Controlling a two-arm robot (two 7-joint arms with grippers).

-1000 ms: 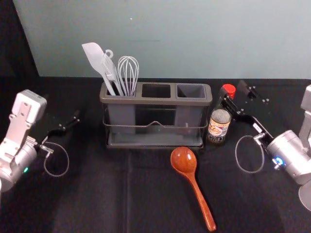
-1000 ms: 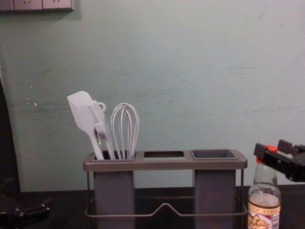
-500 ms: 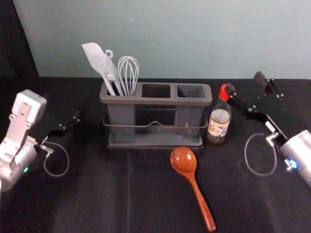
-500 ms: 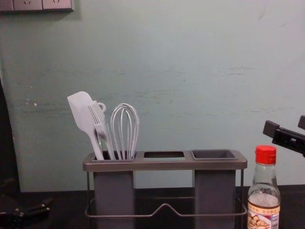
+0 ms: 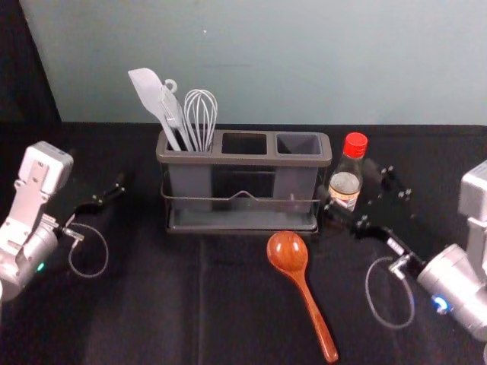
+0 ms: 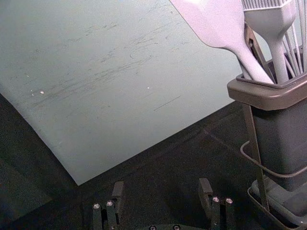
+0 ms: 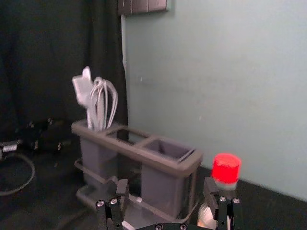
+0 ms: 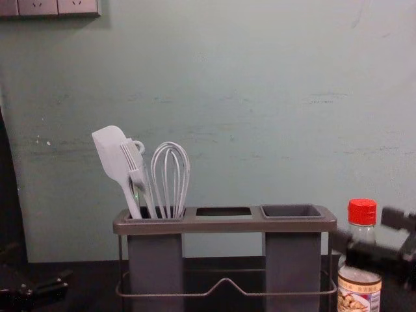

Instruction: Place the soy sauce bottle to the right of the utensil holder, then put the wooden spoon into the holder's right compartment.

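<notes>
The soy sauce bottle (image 5: pixel 348 182) stands upright just right of the utensil holder (image 5: pixel 242 158); its red cap (image 7: pixel 226 167) shows in the right wrist view. My right gripper (image 5: pixel 363 195) is open at the bottle's right and front side, one finger crossing in front of its lower part. In its wrist view the right gripper (image 7: pixel 166 189) has nothing clamped, with the bottle beyond one finger. The wooden spoon (image 5: pixel 288 252) lies in front of the holder, bowl toward it. My left gripper (image 5: pixel 106 196) idles open at the left; its wrist view shows the left gripper (image 6: pixel 161 190) too.
A white spatula (image 5: pixel 154 101) and a whisk (image 5: pixel 201 114), with a brush between them, stand in the holder's left compartment. The middle and right compartments (image 5: pixel 299 143) hold nothing. A pale wall (image 8: pixel 260 97) rises behind the black-covered table (image 5: pixel 152 304).
My right gripper first rose off to the right, uncovering the bottle's cap, then came lower and back leftward beside the bottle. The left arm, spoon and holder stayed still.
</notes>
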